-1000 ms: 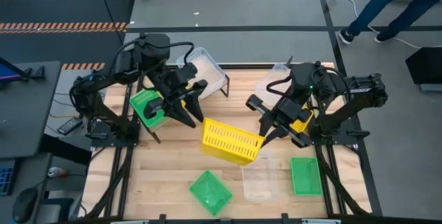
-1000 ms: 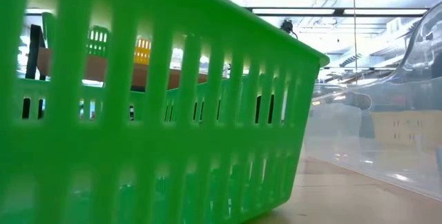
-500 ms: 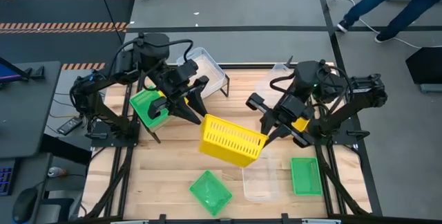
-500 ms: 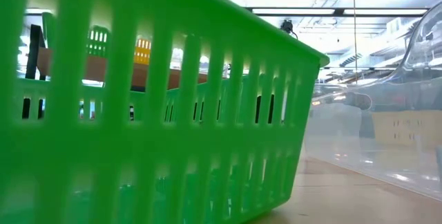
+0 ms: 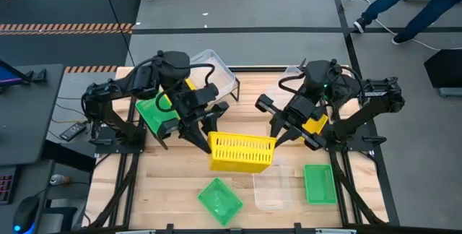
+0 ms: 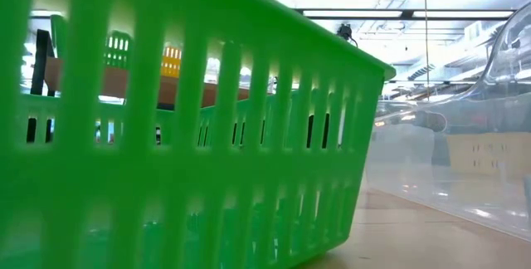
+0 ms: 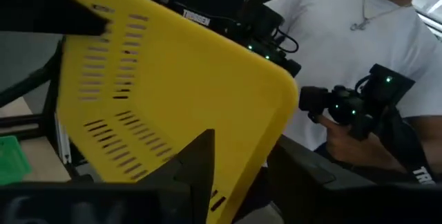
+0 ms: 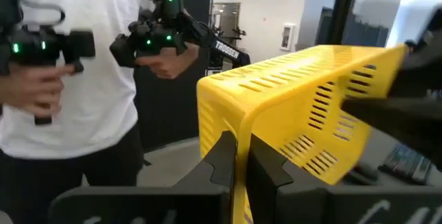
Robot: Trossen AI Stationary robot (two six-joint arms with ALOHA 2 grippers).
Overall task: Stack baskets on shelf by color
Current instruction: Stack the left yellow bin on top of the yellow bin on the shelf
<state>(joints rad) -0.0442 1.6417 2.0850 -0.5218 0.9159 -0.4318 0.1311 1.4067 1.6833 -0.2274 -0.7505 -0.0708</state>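
Note:
Both grippers carry one yellow slotted basket (image 5: pixel 242 152) above the table's middle. My left gripper (image 5: pixel 207 137) is shut on its left end, my right gripper (image 5: pixel 276 137) on its right end. The basket lies level, its long side along the near edge. A green basket (image 5: pixel 154 111) sits under the left arm, and a clear one (image 5: pixel 214 70) lies by the far edge. Another yellow basket (image 5: pixel 315 126) shows below the right arm. In the low view, the shelf's plywood board (image 6: pixel 124 82) shows through a green basket's slots. My left gripper pinches the yellow basket's left end wall (image 7: pixel 228 148) between its two fingers; one dark finger (image 7: pixel 197 165) lies on the outer face. The basket is lifted clear of the table. My right gripper pinches the right end wall at a rounded corner (image 8: pixel 242 137), one finger (image 8: pixel 222 156) on each side, with the basket clear of the table.
On the near part of the table lie a green basket (image 5: pixel 220 199), a clear basket (image 5: pixel 273 187) and another green one (image 5: pixel 318 183). A clear basket (image 5: pixel 283 88) sits behind the right arm. A person in a white shirt (image 8: pixel 76 79) stands beyond the table holding controllers.
My left gripper has moved toward the table's near edge and a little right, keeping its hold. The yellow basket's left end has swung with it, so the basket has turned from slanted to square with the near edge. Its right end has hardly shifted.

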